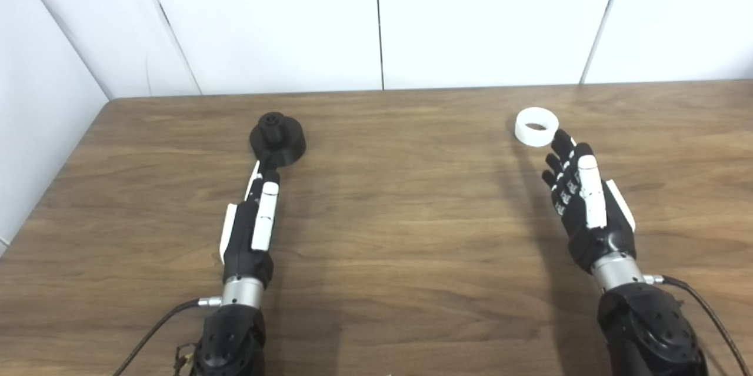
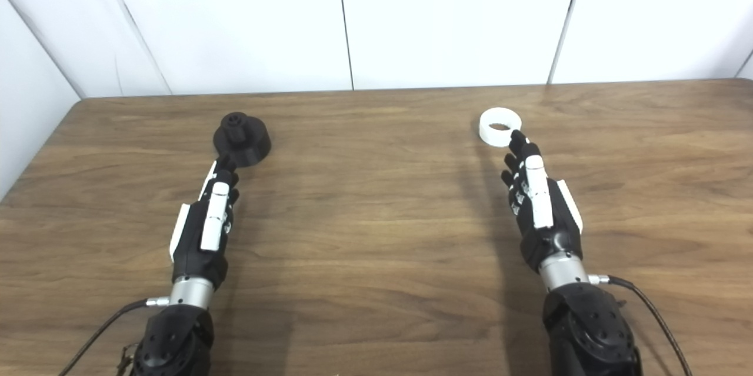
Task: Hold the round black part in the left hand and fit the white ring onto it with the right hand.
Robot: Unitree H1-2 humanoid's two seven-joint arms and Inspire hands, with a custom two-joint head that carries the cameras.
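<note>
The round black part stands on the wooden table at the far left, a knob on its top. My left hand is open and stretched flat, fingertips just short of the part's near edge. The white ring lies flat at the far right. My right hand is open, fingers extended, with its fingertips right beside the ring's near right edge. Neither hand holds anything. Both things also show in the right eye view: the black part and the ring.
White wall panels stand behind the table's far edge. The table's left edge runs close to a side wall. Cables trail from both wrists.
</note>
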